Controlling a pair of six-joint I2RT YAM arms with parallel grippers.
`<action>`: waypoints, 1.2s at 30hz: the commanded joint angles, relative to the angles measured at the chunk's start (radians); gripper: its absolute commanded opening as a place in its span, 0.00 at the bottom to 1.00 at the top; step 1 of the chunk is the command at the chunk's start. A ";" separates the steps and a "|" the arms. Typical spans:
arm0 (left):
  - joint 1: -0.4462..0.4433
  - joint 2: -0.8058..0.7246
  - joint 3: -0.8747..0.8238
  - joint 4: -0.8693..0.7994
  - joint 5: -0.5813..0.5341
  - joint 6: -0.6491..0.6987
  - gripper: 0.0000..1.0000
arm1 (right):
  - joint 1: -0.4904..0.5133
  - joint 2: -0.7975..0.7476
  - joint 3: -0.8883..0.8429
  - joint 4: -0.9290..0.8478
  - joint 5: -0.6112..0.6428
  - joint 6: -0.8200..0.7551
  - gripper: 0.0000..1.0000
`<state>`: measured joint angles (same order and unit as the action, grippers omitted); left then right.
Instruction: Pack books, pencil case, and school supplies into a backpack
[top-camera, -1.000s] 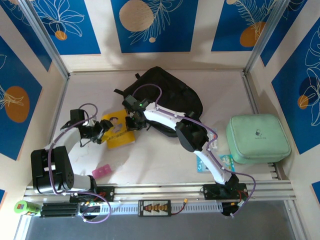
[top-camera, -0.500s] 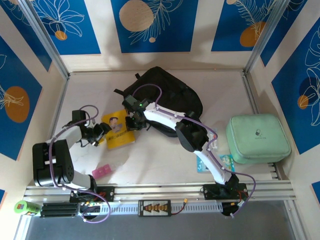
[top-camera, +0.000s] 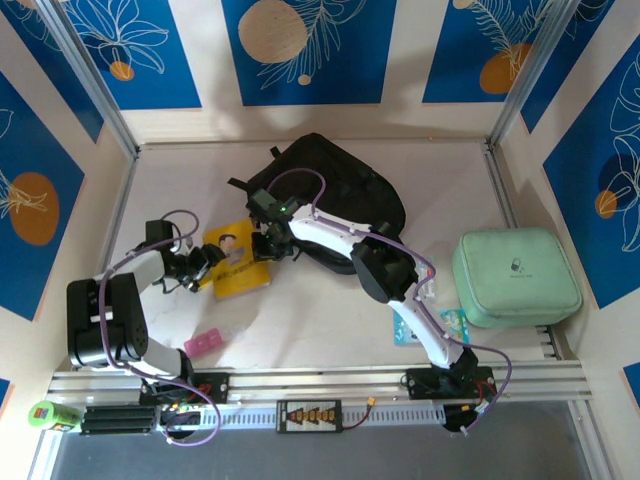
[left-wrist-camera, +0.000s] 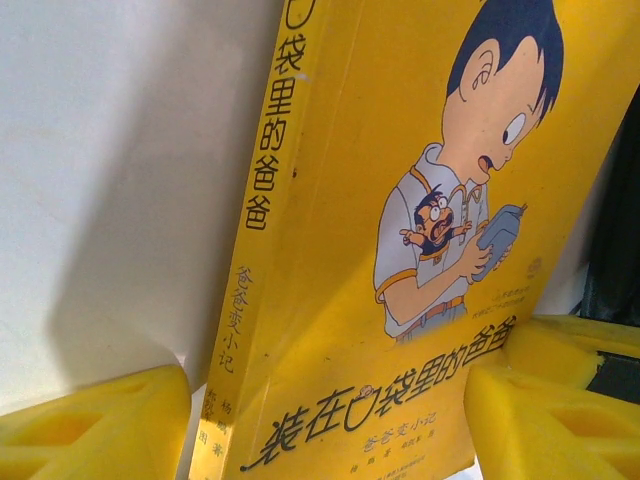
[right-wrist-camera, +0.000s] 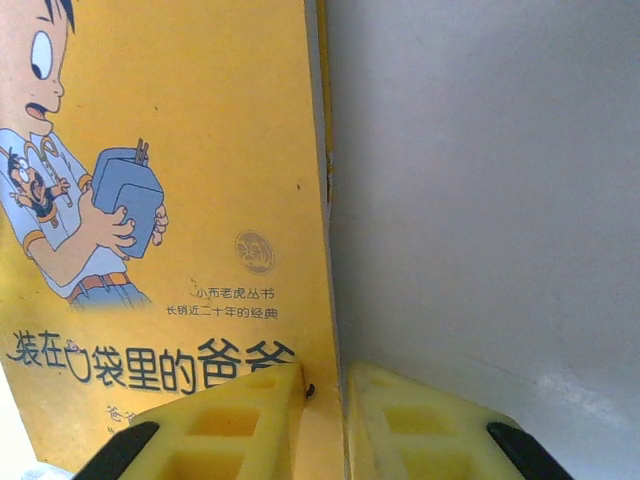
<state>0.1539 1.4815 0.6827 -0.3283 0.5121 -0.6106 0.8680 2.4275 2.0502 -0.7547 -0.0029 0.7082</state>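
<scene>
- White tabletop (top-camera: 330, 320) holds the yellow book (top-camera: 238, 262).
- Right gripper (right-wrist-camera: 323, 405) pinches its open edge, long axis running straight ahead, backpack (top-camera: 345, 185) behind.
- Left gripper (left-wrist-camera: 325, 425), its 2 fingers spread, straddles the spine, equally near.

Yellow book (left-wrist-camera: 400, 250): thin paper cover, smooth, with a soft satin sheen; the printed ink lies flat, and the edge seen in the right wrist view shows small dark scuffs. Desk (left-wrist-camera: 110, 180): pale, matt, even surface with faint speckling. Left gripper (left-wrist-camera: 325, 420) and right gripper (right-wrist-camera: 325, 395): yellow moulded plastic, matt and faintly grainy, with recessed lattice pockets. Backpack (top-camera: 350, 185): black cloth, dull, soft and creased. Case (top-camera: 515, 275): mint-green, smooth, low sheen. Arm shells (top-camera: 325, 232): white and black plastic, glossy. Rail (top-camera: 320, 378) along the near desk edge: bare silvery metal.
</scene>
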 joint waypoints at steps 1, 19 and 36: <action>-0.008 0.013 -0.005 0.010 0.020 0.008 0.72 | 0.008 0.068 -0.044 -0.039 -0.008 0.010 0.21; -0.123 -0.110 0.033 0.053 0.192 -0.062 0.49 | 0.012 0.082 -0.055 -0.061 0.022 0.019 0.21; -0.123 -0.181 0.076 -0.026 -0.016 -0.096 0.00 | -0.052 -0.283 -0.266 0.164 0.007 0.022 0.28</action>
<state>0.0341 1.3510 0.7109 -0.3546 0.5400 -0.6857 0.8394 2.2860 1.8458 -0.6708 0.0235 0.7162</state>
